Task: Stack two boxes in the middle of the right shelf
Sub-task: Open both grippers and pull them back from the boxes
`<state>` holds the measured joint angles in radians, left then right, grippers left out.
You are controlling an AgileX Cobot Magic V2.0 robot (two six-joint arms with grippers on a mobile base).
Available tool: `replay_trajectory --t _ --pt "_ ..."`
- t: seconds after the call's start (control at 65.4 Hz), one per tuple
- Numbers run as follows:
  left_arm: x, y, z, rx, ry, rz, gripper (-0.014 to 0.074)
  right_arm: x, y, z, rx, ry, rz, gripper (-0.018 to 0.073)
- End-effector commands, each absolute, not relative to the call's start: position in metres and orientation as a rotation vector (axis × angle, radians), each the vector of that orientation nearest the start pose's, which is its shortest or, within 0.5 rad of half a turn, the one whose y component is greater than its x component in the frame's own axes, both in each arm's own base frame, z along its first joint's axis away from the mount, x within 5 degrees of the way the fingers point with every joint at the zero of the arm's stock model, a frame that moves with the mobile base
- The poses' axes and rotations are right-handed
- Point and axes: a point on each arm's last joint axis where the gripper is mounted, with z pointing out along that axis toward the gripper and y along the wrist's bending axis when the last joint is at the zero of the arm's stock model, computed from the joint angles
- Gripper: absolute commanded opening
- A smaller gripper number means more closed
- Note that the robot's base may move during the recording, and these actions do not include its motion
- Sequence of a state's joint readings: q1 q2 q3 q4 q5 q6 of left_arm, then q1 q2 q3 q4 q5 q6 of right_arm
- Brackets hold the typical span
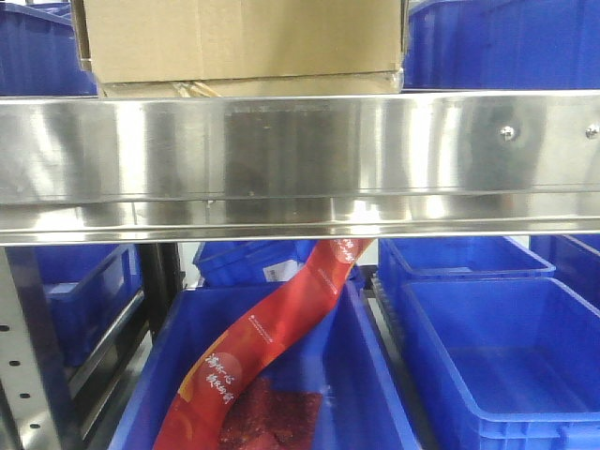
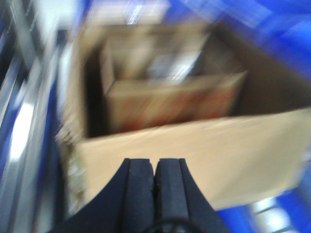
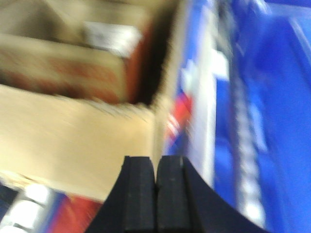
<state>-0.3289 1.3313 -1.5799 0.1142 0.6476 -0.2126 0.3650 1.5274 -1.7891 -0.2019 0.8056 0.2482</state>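
An open cardboard box (image 1: 239,37) sits on the steel shelf (image 1: 300,159), at the top of the front view. The left wrist view, blurred, shows this box (image 2: 204,150) from above with a smaller box (image 2: 170,99) inside it. My left gripper (image 2: 155,162) is shut and empty, in front of the box's near wall. The right wrist view, also blurred, shows the box's near wall (image 3: 73,141) and right corner. My right gripper (image 3: 156,160) is shut and empty near that corner. Neither gripper shows in the front view.
Blue plastic bins fill the shelves: one below right (image 1: 506,366), one below centre (image 1: 366,394) holding a long red packet (image 1: 272,347) and red bags, others behind. A perforated steel upright (image 1: 23,366) stands at the lower left. Blue bins (image 3: 272,97) lie right of the box.
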Motion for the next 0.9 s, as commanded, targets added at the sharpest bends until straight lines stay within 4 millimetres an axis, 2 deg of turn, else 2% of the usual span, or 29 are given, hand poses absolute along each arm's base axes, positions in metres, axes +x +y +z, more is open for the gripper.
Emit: replay_trajectory --t 0.0,0.061,0.26,0.337,0.551,0.765,0.887 --pt "0.254 -0.083 0.476 0.156 1.811 -0.279 -0.0111 0.301 0.101 0.484 -0.181 1.894 0.179 -0.0162" --pt "0.241 -0.079 0.465 0.156 1.778 -0.288 -0.0111 0.288 0.097 0.483 -0.188 1.847 0.193 -0.0162" --pt "0.196 -0.065 0.430 0.161 1.703 -0.309 -0.0111 0.241 0.084 0.447 -0.221 1.757 0.231 -0.0162" --pt "0.184 -0.061 0.418 0.162 1.702 -0.311 -0.0111 0.221 0.077 0.428 -0.230 1.752 0.238 -0.0162" --pt "0.157 -0.052 0.383 0.141 1.733 -0.330 -0.0111 0.160 0.049 0.392 -0.207 1.718 0.224 -0.0162" --pt "0.135 -0.044 0.374 0.138 1.713 -0.333 -0.0111 0.101 0.027 0.380 -0.175 1.670 0.217 -0.0162" --pt "0.132 -0.043 0.378 0.136 1.679 -0.340 -0.0111 0.079 0.017 0.377 -0.155 1.701 0.201 -0.0162"
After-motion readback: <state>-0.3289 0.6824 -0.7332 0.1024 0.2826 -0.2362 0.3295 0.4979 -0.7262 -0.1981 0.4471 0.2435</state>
